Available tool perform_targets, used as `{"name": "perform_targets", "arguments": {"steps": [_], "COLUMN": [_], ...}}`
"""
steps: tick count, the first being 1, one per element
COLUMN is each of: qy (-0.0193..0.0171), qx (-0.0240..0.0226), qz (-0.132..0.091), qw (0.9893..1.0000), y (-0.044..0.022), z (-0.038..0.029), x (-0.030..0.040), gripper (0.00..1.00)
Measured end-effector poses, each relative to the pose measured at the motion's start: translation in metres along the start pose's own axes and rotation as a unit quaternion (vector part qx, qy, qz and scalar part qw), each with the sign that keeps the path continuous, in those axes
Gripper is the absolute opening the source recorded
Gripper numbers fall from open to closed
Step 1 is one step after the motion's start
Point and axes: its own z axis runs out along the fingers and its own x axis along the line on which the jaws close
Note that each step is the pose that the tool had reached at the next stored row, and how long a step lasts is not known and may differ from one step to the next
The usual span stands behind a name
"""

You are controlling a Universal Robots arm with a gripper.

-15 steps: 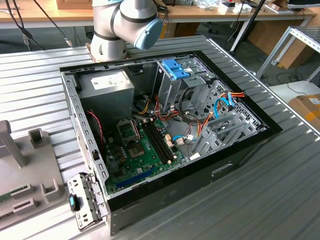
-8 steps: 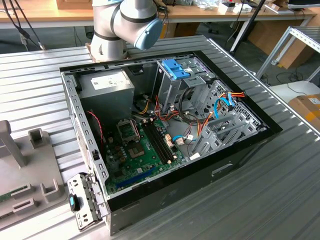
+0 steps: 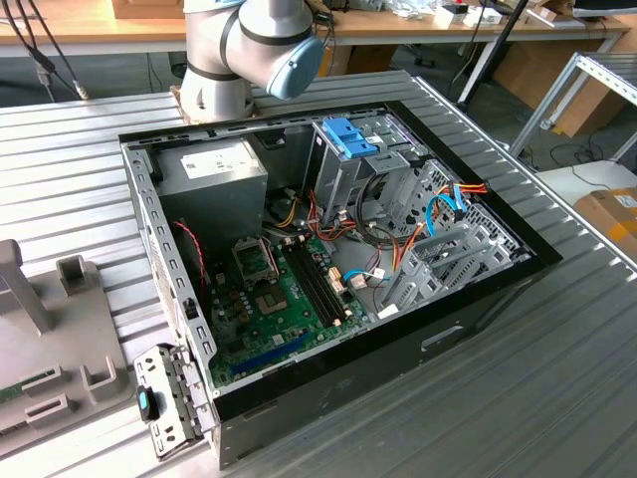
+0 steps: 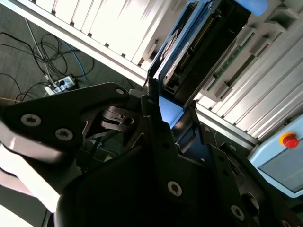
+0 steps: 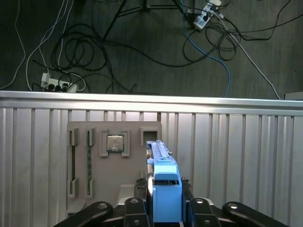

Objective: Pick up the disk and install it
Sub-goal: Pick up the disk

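The bracket edging the disk [image 5: 165, 203] is showing as smooth, faintly glossy blue plastic. The pincer [image 5: 164, 185] is looking matt black. The tabletop [image 5: 246, 156] is gleaming as ribbed bare metal, the parts tray [image 5: 118, 170] as dull grey plastic.

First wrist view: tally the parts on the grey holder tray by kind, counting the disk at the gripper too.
Disk: 1
Processor chip: 1
Memory sticks: 2
Total: 4

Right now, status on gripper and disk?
Gripper shut on disk, held edge-on. Disk lifted off the grey parts tray, hanging over it. Nothing seen blocking it.
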Motion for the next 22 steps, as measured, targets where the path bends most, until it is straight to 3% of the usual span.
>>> {"name": "perform_targets", "arguments": {"steps": [2,6,14,22], "qy": [0.0,0.0,0.0,0.0], "qx": [0.0,0.0,0.0,-0.0001], "qz": [0.0,0.0,0.0,0.0], "qw": [1.0,1.0,1.0,1.0], "y": [0.0,0.0,0.0001,0.0001], "z": [-0.0077,-0.0152,-0.0202,-0.0445], "x": [-0.0003,-0.0005,-0.0007,-0.0016], "gripper": [0.36,0.36,0.36,0.36]}}
